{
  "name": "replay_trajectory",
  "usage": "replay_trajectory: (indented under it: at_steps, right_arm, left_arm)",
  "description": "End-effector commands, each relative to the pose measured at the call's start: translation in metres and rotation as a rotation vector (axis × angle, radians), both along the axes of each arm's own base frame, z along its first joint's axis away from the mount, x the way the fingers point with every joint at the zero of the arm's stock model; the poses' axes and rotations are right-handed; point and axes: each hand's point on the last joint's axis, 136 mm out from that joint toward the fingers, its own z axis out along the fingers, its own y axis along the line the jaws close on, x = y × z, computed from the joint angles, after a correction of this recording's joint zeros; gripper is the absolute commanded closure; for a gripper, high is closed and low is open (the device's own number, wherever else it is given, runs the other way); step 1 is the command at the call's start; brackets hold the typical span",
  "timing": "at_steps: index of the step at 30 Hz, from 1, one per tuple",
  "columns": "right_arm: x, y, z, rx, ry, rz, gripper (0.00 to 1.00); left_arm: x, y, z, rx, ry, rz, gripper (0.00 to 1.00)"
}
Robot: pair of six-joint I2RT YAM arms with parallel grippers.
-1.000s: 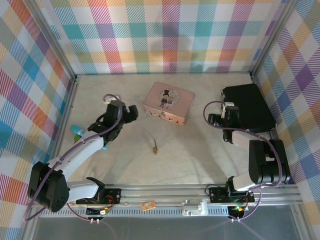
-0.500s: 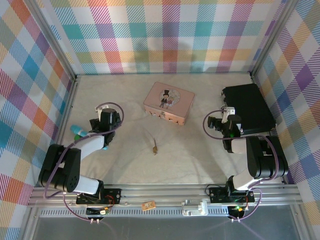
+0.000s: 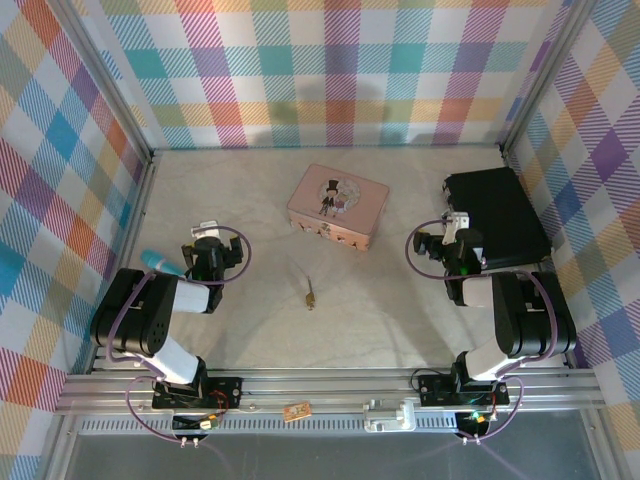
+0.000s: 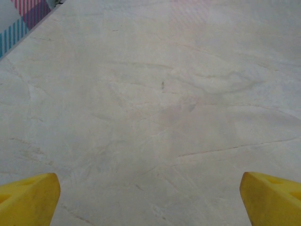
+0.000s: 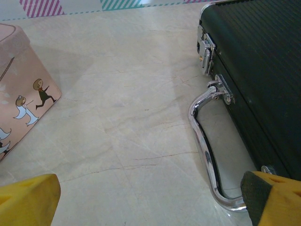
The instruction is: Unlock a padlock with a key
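Padlock [image 3: 310,297]: tiny, brass-gold, lying mid-table, nearer than the pink tin [image 3: 337,206]; a thin dark sliver touching it is probably the key [image 3: 306,278].

Left wrist: the left gripper [image 4: 150,197] is spread wide.

Right wrist: the right gripper [image 5: 150,197] is spread wide, beside the black case [image 5: 254,70].

The lock body is best pinned first.

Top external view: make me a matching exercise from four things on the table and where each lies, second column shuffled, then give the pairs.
Things:
1. pink tin
2. black case
3. padlock
4. teal object

Places:
a. far right side
b. centre front, lying in the open
c. far left side, by the wall
d. centre back

Pairs: 1-d, 2-a, 3-b, 4-c
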Motion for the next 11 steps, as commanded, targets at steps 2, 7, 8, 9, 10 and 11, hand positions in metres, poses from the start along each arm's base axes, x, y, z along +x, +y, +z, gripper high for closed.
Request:
replay_trajectory:
  at_steps: [2, 7, 8, 9, 10, 11]
  right_arm:
    - [0.007, 0.0021, 0.0118, -0.008, -0.045, 0.022, 0.01]
    - [0.0074, 0.0021, 0.0116, -0.008, -0.042, 0.023, 0.01]
    - [0.0071, 0.0017, 0.0109, -0.007, -0.04, 0.021, 0.01]
    - [0.0073, 0.0022, 0.0115, -0.007, -0.042, 0.023, 0.01]
    - [0.0068, 0.0019, 0.0112, -0.008, -0.042, 0.022, 0.01]
    - [0.0067, 0.002, 0.012, -0.008, -0.046, 0.023, 0.01]
  left_arm:
    - [0.0109, -0.0032, 0.0186, -0.013, -0.083, -0.03, 0.01]
    - [0.0111, -0.0035, 0.0181, -0.016, -0.079, -0.03, 0.0]
    - [0.0112, -0.0038, 0.0182, -0.018, -0.077, -0.031, 0.0]
    - [0.0115, -0.0043, 0.0184, -0.02, -0.077, -0.033, 0.0]
    - [0.0114, -0.0037, 0.0181, -0.02, -0.077, -0.032, 0.0]
    - [0.0111, -0.0041, 0.0177, -0.02, -0.076, -0.033, 0.0]
